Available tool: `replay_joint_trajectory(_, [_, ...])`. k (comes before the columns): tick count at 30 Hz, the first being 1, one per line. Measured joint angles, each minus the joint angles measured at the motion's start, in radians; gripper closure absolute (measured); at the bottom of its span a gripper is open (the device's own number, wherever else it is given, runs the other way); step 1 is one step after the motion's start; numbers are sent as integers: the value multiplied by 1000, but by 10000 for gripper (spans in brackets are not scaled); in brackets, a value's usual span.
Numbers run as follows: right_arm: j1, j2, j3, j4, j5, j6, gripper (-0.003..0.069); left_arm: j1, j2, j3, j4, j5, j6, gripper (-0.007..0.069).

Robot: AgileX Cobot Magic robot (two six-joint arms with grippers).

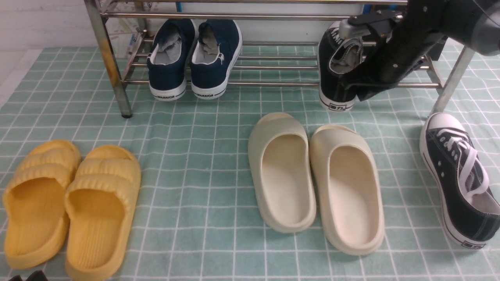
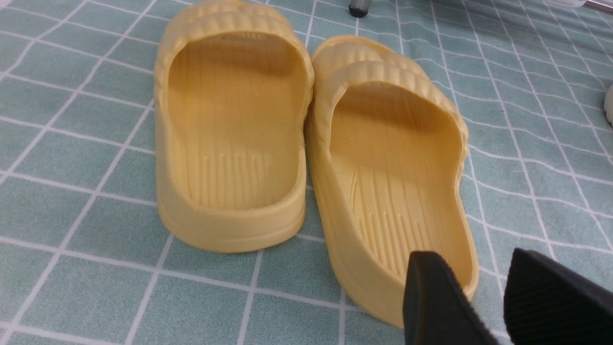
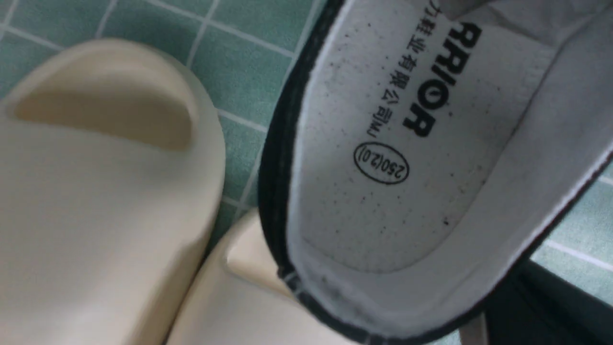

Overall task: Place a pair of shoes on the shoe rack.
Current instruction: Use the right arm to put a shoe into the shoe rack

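Roughly halfway through, judging by the layout.

On the lower bars of the shoe rack (image 1: 273, 84), toward its right end: first black sneaker (image 1: 332, 84), toe pointing inward, heel toward the camera and overhanging the front bar. Not yet let go, by the look of it: right gripper (image 1: 359, 80) clamped on the shoe's side wall near the heel, with the pale printed insole filling the right wrist view.

Left to do, as a judgement: settling and releasing this shoe, then fetching its mate.

On the green checked cloth (image 1: 203, 156), just beside the rack's right front leg: second black sneaker (image 1: 455, 175), upright on its sole, toe toward the rack, touched by neither arm. Black canvas, low cut, white rubber toe cap and sole, white laces loosely crossed, grey lining. Matching black canvas, white sole band and printed heel label on the racked one.

Elsewhere: navy slip-ons (image 1: 195, 58) on the same shelf further left; cream slides (image 1: 316, 175) on the cloth in front of the rack; yellow slides (image 1: 70, 203) at the left. Above the yellow slides, left gripper (image 2: 471, 273), fingers apart, holding nothing.
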Motion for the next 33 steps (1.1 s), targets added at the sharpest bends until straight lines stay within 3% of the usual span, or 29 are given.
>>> replay_joint_trajectory(7, [0, 7, 0, -85, -89, 95, 645, 0, 0, 0, 0, 0, 0, 386])
replay_joint_trajectory(12, [1, 6, 0, -104, -61, 121, 643, 0, 0, 0, 0, 0, 0, 386])
replay_joint_trajectory(18, [32, -10, 0, -62, 67, 67, 642, 0, 0, 0, 0, 0, 0, 386])
replay_joint_trajectory(26, [82, -4, 2, -21, -7, 28, 639, 0, 0, 0, 0, 0, 0, 386])
replay_joint_trajectory(33, [70, 1, 2, -181, -37, 165, 637, 0, 0, 0, 0, 0, 0, 386])
